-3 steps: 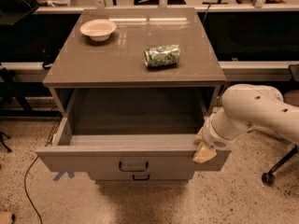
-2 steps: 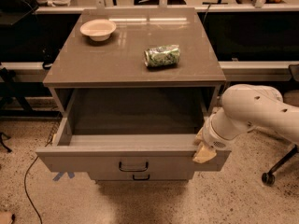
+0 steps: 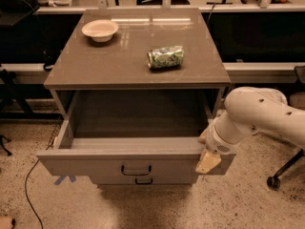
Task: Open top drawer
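Grey-taupe is most of what I see on my feed: the cabinet, its worktop (image 3: 119, 68) and the top drawer (image 3: 95, 165) all share that tone. The top drawer stands pulled well out of the cabinet toward the camera, with its deep box open to view under the worktop's front edge. Its wide flat front panel faces me, with the small black handle (image 3: 136, 170) at the centre. Just below it, the front of a lower drawer (image 3: 114, 180) peeks out with a similar black handle.

My end effector (image 3: 208, 160) sits at the right end of the top drawer's front panel, its beige tip overlapping that corner. It is almost fully open, and does not have hold of the panel. The white arm (image 3: 267, 116) comes in from the right edge and bends down to that corner.

On the worktop, a pale bowl (image 3: 100, 30) rests near the back left corner. A green patterned can (image 3: 165, 57) lies on its side right of centre, well apart from the bowl.

On the speckled floor, blue tape (image 3: 64, 179) marks a spot under the drawer's left end, a thin dark cable (image 3: 27, 194) trails along the left, and a black chair castor (image 3: 273, 182) stands at the right.
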You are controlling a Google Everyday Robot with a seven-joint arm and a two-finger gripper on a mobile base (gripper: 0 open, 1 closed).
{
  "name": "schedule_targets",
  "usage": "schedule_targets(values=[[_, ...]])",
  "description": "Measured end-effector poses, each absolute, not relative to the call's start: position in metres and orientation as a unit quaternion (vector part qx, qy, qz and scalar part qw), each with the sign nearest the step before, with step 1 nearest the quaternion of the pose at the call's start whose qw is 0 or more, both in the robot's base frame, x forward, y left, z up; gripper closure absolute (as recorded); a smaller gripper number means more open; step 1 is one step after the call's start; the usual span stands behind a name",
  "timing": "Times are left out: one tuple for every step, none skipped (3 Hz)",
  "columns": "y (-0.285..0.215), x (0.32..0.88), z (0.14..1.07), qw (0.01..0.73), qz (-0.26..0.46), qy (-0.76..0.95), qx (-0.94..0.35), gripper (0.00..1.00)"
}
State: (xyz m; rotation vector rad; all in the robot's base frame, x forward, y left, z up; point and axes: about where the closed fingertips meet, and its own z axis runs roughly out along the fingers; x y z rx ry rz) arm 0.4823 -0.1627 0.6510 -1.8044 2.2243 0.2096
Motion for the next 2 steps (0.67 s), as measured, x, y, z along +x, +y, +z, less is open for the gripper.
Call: schedule_targets(values=[[-0.173, 0.481, 0.666, 0.156, 0.067, 0.766, -0.620, 0.00], [-0.199, 0.476, 0.712, 0.210, 0.042, 0.760, -0.614, 0.00]])
